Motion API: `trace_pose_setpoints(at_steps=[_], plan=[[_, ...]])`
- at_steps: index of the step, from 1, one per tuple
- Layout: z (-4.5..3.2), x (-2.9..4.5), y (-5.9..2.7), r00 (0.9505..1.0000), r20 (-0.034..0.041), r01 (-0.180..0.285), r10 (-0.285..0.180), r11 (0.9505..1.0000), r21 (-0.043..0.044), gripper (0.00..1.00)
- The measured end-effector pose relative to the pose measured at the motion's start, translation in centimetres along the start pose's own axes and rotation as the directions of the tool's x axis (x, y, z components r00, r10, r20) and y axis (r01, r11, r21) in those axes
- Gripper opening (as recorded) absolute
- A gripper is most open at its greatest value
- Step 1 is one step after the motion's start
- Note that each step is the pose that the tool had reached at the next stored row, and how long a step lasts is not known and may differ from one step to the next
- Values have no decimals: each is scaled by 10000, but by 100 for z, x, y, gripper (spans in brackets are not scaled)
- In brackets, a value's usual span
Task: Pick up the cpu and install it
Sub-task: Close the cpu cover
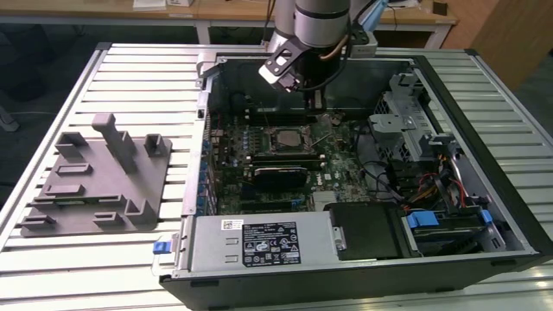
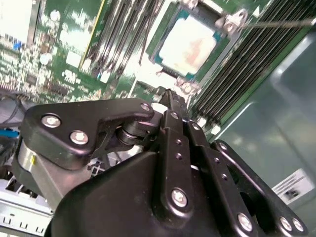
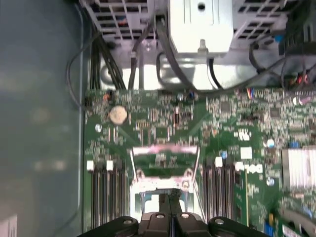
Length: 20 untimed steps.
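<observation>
The cpu (image 1: 285, 138) is a silvery square lying flat in the socket in the middle of the green motherboard (image 1: 337, 172), inside the open computer case. In the second wrist view the cpu (image 2: 190, 42) shows its pale metal top with a thin rim, and the socket's metal frame around it. My gripper (image 1: 315, 100) hangs above the board, over the edge of the socket and apart from the chip. Its black fingers (image 2: 170, 98) are pressed together with nothing between them. In the first wrist view the gripper (image 3: 170, 200) points over the socket's raised metal plate (image 3: 163, 158).
A grey fixture tray (image 1: 95, 181) lies on the slatted table at the exterior view's left. Inside the case (image 1: 484, 149) are a power supply (image 1: 259, 243), a black drive (image 1: 372, 230), a metal drive cage (image 1: 406, 116), cables and dark memory slots (image 2: 247, 59).
</observation>
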State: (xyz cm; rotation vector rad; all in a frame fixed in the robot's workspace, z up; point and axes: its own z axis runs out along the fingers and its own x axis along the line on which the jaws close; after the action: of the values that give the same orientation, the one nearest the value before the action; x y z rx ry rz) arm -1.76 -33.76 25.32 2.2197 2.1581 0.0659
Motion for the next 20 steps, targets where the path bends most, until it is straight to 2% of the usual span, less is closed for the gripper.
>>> trace_pose_setpoints(at_steps=[4, 13, 20], plan=[[8, 3, 132, 10000, 1, 0, 0, 10000, 32, 11], [-26, 5, 177, 10000, 0, 0, 0, 10000, 57, 11], [-11, 12, 414, 10000, 2, 0, 0, 9999, 138, 11]])
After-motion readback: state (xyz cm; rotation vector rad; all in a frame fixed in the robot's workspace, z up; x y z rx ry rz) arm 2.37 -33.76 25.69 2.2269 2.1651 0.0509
